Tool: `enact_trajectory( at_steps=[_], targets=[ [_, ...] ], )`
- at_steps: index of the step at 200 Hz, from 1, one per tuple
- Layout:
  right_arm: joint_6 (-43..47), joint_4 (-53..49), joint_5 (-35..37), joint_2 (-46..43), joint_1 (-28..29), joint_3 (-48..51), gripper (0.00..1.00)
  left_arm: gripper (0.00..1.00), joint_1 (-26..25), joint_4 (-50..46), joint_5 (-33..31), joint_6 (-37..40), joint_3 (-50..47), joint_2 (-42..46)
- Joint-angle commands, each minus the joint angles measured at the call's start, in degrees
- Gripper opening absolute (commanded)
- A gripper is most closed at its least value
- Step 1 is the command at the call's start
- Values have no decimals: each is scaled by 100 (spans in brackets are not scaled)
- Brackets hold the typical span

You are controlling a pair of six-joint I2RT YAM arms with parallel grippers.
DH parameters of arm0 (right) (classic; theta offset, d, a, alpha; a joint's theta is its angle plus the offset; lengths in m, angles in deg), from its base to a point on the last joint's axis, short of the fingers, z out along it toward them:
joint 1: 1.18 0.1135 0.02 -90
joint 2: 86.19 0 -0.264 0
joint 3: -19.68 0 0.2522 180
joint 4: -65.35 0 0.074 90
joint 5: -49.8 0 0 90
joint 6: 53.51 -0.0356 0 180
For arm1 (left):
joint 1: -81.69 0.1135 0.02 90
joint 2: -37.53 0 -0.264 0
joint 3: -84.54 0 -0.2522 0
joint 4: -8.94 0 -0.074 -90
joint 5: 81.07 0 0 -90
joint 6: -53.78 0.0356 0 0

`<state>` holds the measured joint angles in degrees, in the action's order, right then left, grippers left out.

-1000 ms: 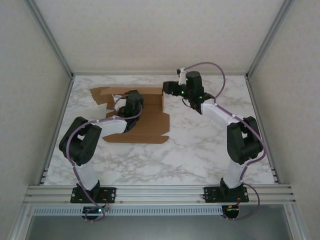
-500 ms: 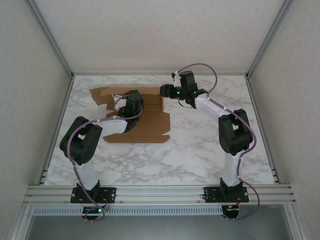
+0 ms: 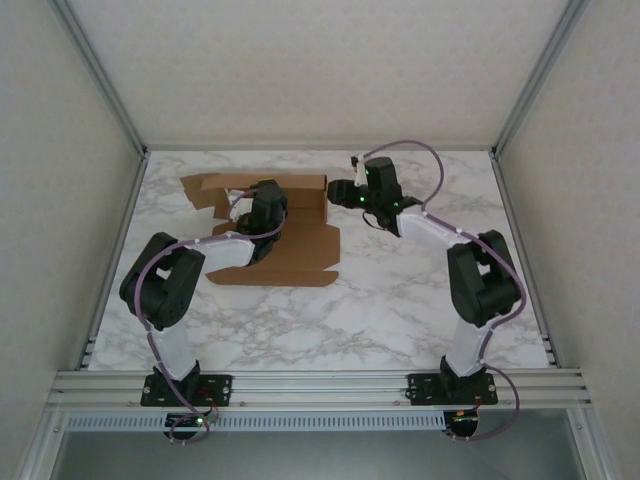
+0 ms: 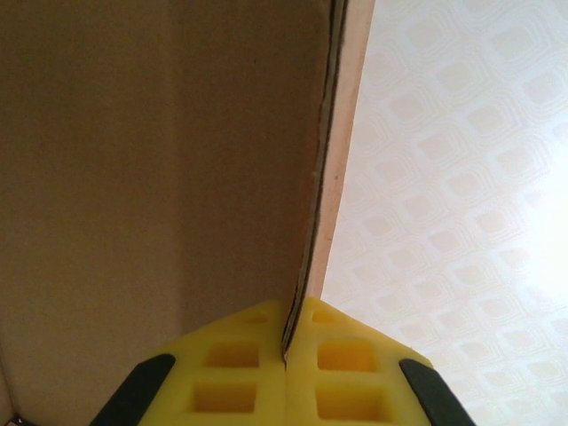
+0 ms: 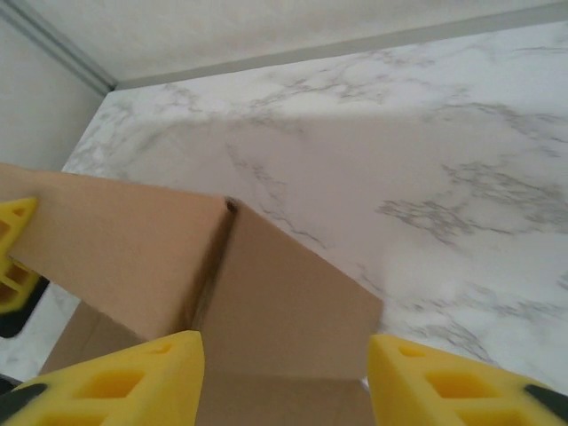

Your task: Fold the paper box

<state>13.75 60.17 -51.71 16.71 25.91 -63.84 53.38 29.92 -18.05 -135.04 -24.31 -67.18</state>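
As seen from the near edge of the table (image 3: 380, 300), must look toward the far left corner for the paper box (image 3: 300, 255): base flat, far and right walls standing up. Clamps the far wall between the pressed-together pads of the left gripper (image 4: 286, 319). Has the right gripper (image 5: 284, 342) just beside the box's far right corner, fingers apart; cannot tell whether touching.

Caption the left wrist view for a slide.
Left tool shut on a raised wall of the paper box, the cardboard edge running up from its tips.
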Motion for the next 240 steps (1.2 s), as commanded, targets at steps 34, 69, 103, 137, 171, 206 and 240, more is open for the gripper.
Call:
enact_trajectory(
  at_steps=[34, 69, 103, 137, 171, 206, 240],
  targets=[
    [898, 936, 809, -77, 456, 687, 58, 0, 2, -1399, 189, -75, -133, -305],
    [1116, 512, 1451, 557, 796, 47, 56, 0, 1, -1437, 193, -84, -100, -318],
    [1106, 77, 2249, 1046, 935, -478, 44, 0, 10, -1470, 207, -119, -78, -296],
    [1061, -184, 2959, 1384, 1085, -777, 34, 1, 12, -1470, 222, -180, -83, -291],
    [891, -359, 3552, 1671, 1189, -1100, 17, 3, 2, -1448, 272, -222, -72, -327],
    [665, -698, 4393, 1941, 1389, -1508, 0, 9, 1, -1470, 273, -254, -61, -358],
    [85, -1373, 5237, 2108, 1465, -1821, 0, 22, 4, -1470, 285, -255, -95, -323]
  ],
)
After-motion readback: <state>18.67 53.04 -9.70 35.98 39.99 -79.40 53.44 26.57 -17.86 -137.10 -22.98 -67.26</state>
